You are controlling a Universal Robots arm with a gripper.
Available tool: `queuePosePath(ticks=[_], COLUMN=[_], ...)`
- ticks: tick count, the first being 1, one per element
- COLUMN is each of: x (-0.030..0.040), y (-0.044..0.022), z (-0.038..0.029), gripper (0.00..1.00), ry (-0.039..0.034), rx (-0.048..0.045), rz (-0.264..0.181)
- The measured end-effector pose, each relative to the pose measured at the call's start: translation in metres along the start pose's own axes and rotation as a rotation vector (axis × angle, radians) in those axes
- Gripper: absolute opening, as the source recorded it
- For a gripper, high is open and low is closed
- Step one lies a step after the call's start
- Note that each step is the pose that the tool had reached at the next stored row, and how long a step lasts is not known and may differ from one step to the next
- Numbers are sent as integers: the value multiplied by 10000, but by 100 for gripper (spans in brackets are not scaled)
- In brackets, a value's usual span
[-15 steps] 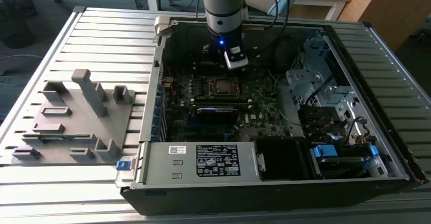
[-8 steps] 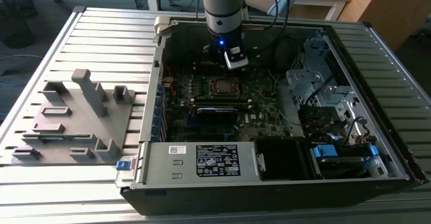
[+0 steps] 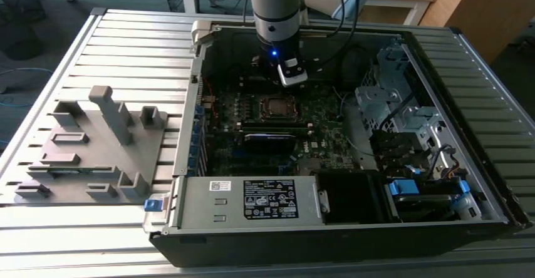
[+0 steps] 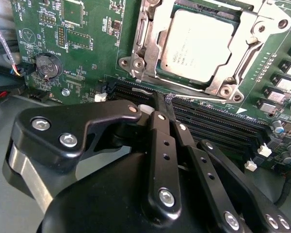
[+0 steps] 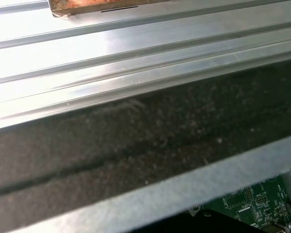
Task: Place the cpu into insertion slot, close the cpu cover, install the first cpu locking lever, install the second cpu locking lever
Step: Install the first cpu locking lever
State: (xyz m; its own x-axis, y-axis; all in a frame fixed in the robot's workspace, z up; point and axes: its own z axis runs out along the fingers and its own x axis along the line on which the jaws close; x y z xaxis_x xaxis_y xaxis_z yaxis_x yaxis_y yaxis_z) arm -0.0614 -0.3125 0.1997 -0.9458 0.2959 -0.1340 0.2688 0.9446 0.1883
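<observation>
Arm: I reach down from above into the open computer case, which lies on the slatted metal table.
Gripper: in the second wrist view my gripper is drawn narrow, its fingers side by side with the tips together. I see nothing between them.
Gripper position: the tips hover over the memory slots, just beside the near edge of the socket.
cpu: seated flat in the socket; in the exterior view it is the pale square on the motherboard under my wrist.
cpu cover: folded down over the chip, with its silvery frame around the chip's edges.
Locking lever: a thin metal rod runs along the socket edge nearest my tips. I cannot tell whether it is latched.
Motherboard: green board carrying a coin cell.
Surroundings: the power box sits at the case front. A grey fixture stands on the table at the exterior view's left.
</observation>
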Motion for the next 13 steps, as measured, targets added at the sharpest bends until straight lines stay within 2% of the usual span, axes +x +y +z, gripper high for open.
queuePosePath(ticks=[13], x=[0], y=[0], z=[0], gripper=[10], ry=[-8], rx=[27], rz=[-5])
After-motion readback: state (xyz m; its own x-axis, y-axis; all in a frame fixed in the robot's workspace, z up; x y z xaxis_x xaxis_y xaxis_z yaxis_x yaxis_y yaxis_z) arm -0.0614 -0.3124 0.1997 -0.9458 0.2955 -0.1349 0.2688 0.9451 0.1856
